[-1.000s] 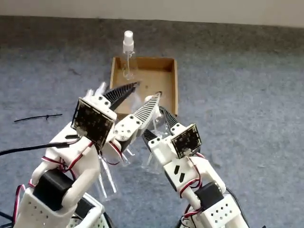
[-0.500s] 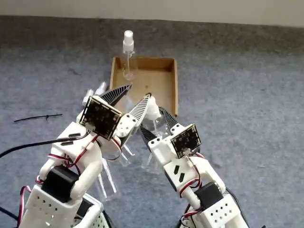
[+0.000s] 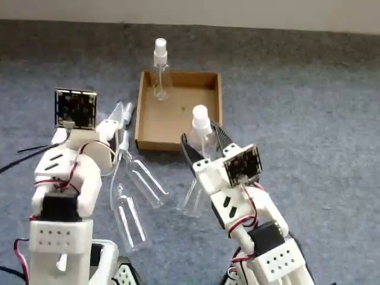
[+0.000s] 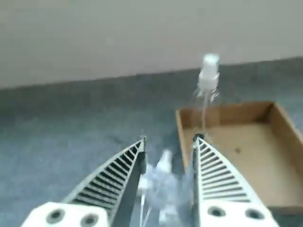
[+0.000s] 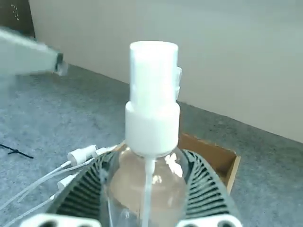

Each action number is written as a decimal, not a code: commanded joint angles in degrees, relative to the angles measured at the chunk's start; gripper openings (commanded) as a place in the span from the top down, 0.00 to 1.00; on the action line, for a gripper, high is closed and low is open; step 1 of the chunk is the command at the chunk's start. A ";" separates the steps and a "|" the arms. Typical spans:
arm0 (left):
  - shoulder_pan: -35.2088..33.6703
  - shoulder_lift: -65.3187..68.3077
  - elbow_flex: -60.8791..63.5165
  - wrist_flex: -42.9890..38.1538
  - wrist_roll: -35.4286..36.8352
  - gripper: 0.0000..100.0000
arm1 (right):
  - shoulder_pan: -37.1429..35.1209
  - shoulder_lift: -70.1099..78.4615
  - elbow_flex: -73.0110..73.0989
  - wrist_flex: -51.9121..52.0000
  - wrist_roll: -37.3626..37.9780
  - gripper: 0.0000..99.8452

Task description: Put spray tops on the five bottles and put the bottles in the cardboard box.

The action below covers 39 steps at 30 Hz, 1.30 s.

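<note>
My right gripper (image 3: 203, 148) is shut on a clear bottle (image 3: 202, 138) that stands upright and carries a white spray top (image 3: 200, 117); in the right wrist view the bottle (image 5: 149, 184) sits between the ribbed fingers (image 5: 208, 184). It hovers at the near right edge of the cardboard box (image 3: 178, 119). Another capped bottle (image 3: 160, 71) stands in the box's far left corner. My left gripper (image 4: 169, 142) is open with nothing in it, drawn back to the left above loose spray tops (image 4: 163, 161).
Three clear bottles without tops lie on the grey carpet in front of the box (image 3: 145, 178), (image 3: 127, 219), (image 3: 193, 199). Loose white spray tops (image 3: 122, 113) lie left of the box. A black cable tie (image 3: 47, 147) lies at far left.
The left arm has let go of the spray top and swung back to the left. The top now sits on the bottle in my right gripper.
</note>
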 commanded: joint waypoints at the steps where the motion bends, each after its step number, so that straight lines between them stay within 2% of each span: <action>1: -6.37 5.85 4.18 -0.44 3.78 0.84 | 0.57 13.05 -13.76 -3.47 -0.44 1.00; 7: -16.22 14.55 9.63 -14.59 7.65 0.84 | 0.48 41.10 -30.64 -13.32 -0.09 1.00; 11: -16.84 20.26 11.03 -21.27 9.41 0.84 | 0.48 58.77 -42.07 -17.10 0.00 1.00; 16: -16.57 25.98 9.10 -22.33 9.41 0.84 | -0.40 72.66 -51.21 -22.73 0.00 1.00; 18: -16.57 27.56 8.48 -22.42 9.41 0.84 | -1.10 75.91 -52.00 -28.70 0.00 1.00; 25: -16.57 29.32 7.52 -22.42 9.41 0.84 | -3.56 83.03 -40.13 -55.34 -0.44 1.00; 30: -16.57 29.49 7.52 -22.42 9.41 0.84 | -3.38 88.57 -37.93 -58.51 -0.53 1.00; 39: -16.13 29.67 7.52 -22.42 9.49 0.84 | -3.56 98.15 -46.37 -62.20 -0.53 1.00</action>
